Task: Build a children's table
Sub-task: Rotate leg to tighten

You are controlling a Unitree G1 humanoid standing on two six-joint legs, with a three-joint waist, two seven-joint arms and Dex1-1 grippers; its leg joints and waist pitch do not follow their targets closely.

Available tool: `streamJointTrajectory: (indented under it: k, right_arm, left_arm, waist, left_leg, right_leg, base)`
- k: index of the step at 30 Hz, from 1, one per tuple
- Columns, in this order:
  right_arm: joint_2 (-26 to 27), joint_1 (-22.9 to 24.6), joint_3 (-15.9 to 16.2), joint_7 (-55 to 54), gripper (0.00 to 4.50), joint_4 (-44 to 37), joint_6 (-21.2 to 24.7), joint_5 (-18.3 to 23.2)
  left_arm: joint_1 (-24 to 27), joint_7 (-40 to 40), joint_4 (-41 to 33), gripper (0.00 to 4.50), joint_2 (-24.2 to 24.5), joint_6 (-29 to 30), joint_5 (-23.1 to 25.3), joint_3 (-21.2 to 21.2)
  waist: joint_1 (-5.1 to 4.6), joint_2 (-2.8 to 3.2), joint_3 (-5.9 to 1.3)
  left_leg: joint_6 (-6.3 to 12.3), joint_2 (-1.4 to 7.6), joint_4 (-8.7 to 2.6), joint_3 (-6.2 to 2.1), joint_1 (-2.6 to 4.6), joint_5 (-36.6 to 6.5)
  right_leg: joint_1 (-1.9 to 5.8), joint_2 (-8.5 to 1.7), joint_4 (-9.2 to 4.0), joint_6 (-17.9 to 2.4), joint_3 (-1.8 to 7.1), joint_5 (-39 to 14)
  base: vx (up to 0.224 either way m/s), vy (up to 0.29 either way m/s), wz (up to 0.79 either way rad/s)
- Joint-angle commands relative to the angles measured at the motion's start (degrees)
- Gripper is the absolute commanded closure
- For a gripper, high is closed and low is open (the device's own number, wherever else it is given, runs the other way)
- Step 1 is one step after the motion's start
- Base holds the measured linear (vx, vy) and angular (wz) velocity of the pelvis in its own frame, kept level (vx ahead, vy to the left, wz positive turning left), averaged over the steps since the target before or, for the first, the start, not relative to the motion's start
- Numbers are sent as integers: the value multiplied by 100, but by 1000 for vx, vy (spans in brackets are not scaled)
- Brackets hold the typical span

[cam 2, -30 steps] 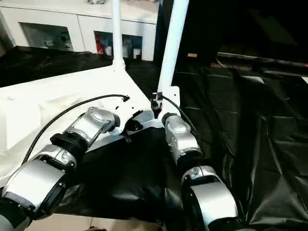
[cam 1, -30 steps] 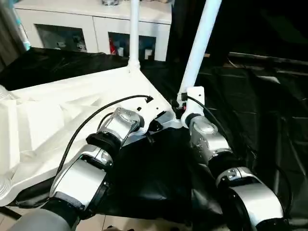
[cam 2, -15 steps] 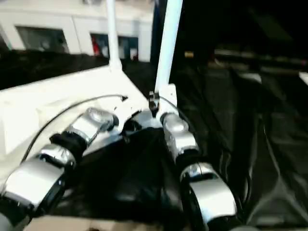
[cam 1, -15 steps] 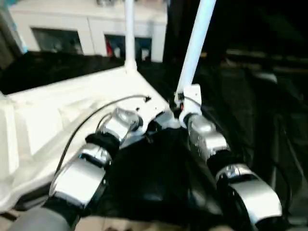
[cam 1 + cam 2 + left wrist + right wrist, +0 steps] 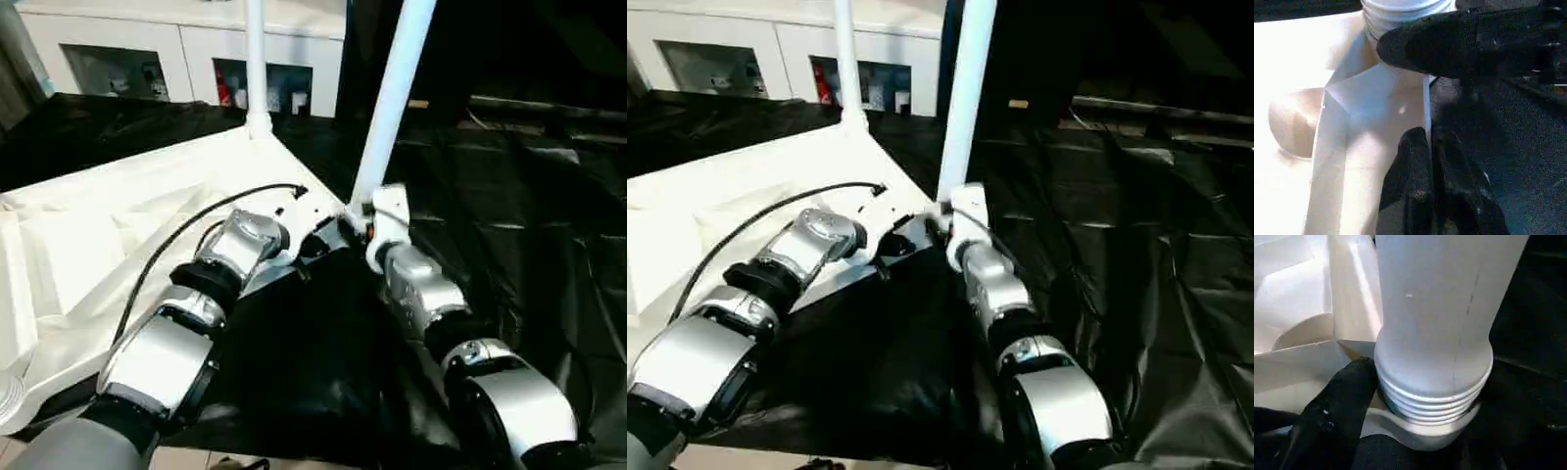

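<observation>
Left wrist view shows the left tool (image 5: 1427,142) with its two black fingers (image 5: 1413,166) pressed together, their tips at the thin rim of the upturned white tabletop (image 5: 118,196), just beside the corner socket (image 5: 1415,431). The right tool (image 5: 364,217) sits at the same corner, against the base of the near leg (image 5: 392,98); whether it grips the leg or stands free of it cannot be told. That leg stands in the socket, leaning slightly, and the ribbed rings at its foot are still visible above the socket's lip. A second leg (image 5: 255,59) stands upright at the tabletop's far corner. The tabletop lies ribbed side up on a black sheet (image 5: 509,245). A white cabinet (image 5: 186,59) stands behind.
</observation>
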Motion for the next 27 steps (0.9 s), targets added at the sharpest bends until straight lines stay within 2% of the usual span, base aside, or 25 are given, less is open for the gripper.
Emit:
streamJointTrajectory:
  k: [1,2,4,5,7,9,11,12,14,16,17,21,22,23,24,26,27]
  right_arm:
    - [19,113,53,353,66,11,93,29]
    - [-16,147,98,560,59,-102,60,35]
    - [-93,211,180,838,59,-275,45,21]
    - [-178,272,206,1011,59,-425,59,34]
    - [-390,426,273,1376,59,-812,80,59]
    - [-561,566,340,1692,59,-1164,132,93]
    - [-833,805,466,2115,59,-1688,262,127]
    - [-1119,1035,573,2518,59,-2176,397,142]
    - [-1343,1193,610,2821,59,-2512,488,197]
    - [-1603,1361,564,3184,59,-2901,651,334]
    - [-1716,1422,540,3338,59,-3051,692,399]
    - [-2135,1648,490,4047,59,-3516,797,684]
    - [-2268,1738,532,4317,59,-3681,877,758]
    - [-2324,1787,554,4414,59,-3785,943,790]
    - [-2453,1874,642,4673,59,-3942,1018,829]
    - [-2640,1995,806,5065,59,-4141,1065,849]
    - [-2729,2053,907,5254,59,-4236,1067,837]
  left_arm:
    - [19,-26,-44,450,113,-70,177,-97]
    - [53,-97,-91,450,144,-154,189,-120]
    - [106,-178,-166,450,192,-199,195,-138]
    - [159,-260,-254,450,243,-212,203,-164]
    - [270,-404,-453,450,346,-218,183,-180]
    - [355,-530,-595,450,427,-322,159,-188]
    - [465,-678,-765,450,525,-445,117,-186]
    - [558,-811,-912,450,611,-451,71,-175]
    - [635,-951,-1005,450,688,-620,48,-194]
    - [729,-1135,-1116,450,779,-718,0,-194]
    - [776,-1241,-1178,450,827,-754,-24,-200]
    - [1071,-1935,-1602,450,1035,-1087,-201,-283]
    - [1195,-2209,-1771,450,1097,-1298,-299,-310]
    - [1248,-2308,-1850,450,1123,-1370,-337,-320]
    - [1346,-2503,-2005,450,1179,-1395,-395,-357]
    - [1466,-2789,-2178,450,1260,-1481,-454,-420]
    - [1521,-2907,-2248,450,1291,-1527,-480,-438]
  waist:
    - [9,55,-362]
    - [12,53,-366]
    - [24,22,-388]
    - [23,35,-400]
    - [29,23,-414]
    - [48,18,-439]
    - [42,14,-459]
    - [73,9,-448]
    - [71,11,-453]
    - [61,0,-438]
    - [71,21,-434]
    - [69,7,-428]
    - [87,49,-428]
    - [92,28,-430]
    - [114,56,-442]
    - [168,49,-441]
    - [207,56,-445]
  left_leg:
    - [68,236,-383,-42,53,-1564]
    - [88,235,-382,-44,43,-1528]
    - [206,240,-355,-37,13,-1221]
    - [262,240,-337,-31,21,-1052]
    - [371,231,-305,-20,-2,-786]
    - [562,232,-265,-14,-7,-519]
    - [645,233,-238,-13,-11,-351]
    - [749,236,-222,-8,0,-345]
    - [820,242,-212,-6,-5,-327]
    - [765,239,-220,0,-9,-485]
    - [711,248,-219,2,-4,-636]
    - [597,249,-221,7,-9,-753]
    - [599,253,-223,-1,-1,-776]
    - [601,267,-218,6,-6,-757]
    - [592,267,-214,7,4,-708]
    - [612,280,-203,25,7,-680]
    - [595,288,-200,36,32,-706]
  right_leg:
    - [217,-379,-456,-1291,342,-1166]
    - [229,-384,-453,-1295,342,-1140]
    - [269,-380,-408,-1347,338,-725]
    - [266,-379,-371,-1427,336,-492]
    - [294,-375,-324,-1504,331,-127]
    - [320,-365,-274,-1574,322,339]
    - [311,-349,-232,-1647,317,617]
    - [320,-333,-234,-1647,313,754]
    - [308,-334,-221,-1695,312,818]
    - [299,-341,-242,-1695,310,556]
    - [307,-353,-263,-1665,317,370]
    - [300,-348,-270,-1653,321,171]
    - [306,-350,-276,-1655,319,147]
    - [303,-348,-266,-1650,326,214]
    - [301,-330,-244,-1680,317,303]
    - [291,-321,-231,-1677,311,368]
    - [266,-320,-232,-1678,310,342]
  base:
    - [0,0,0]
    - [0,0,0]
    - [0,0,0]
    - [0,0,0]
    - [0,0,0]
    - [0,0,0]
    - [0,0,0]
    - [0,0,0]
    - [0,0,0]
    - [0,0,0]
    - [0,0,0]
    - [0,0,0]
    - [0,0,0]
    - [0,0,0]
    - [0,0,0]
    - [0,0,0]
    - [0,0,0]
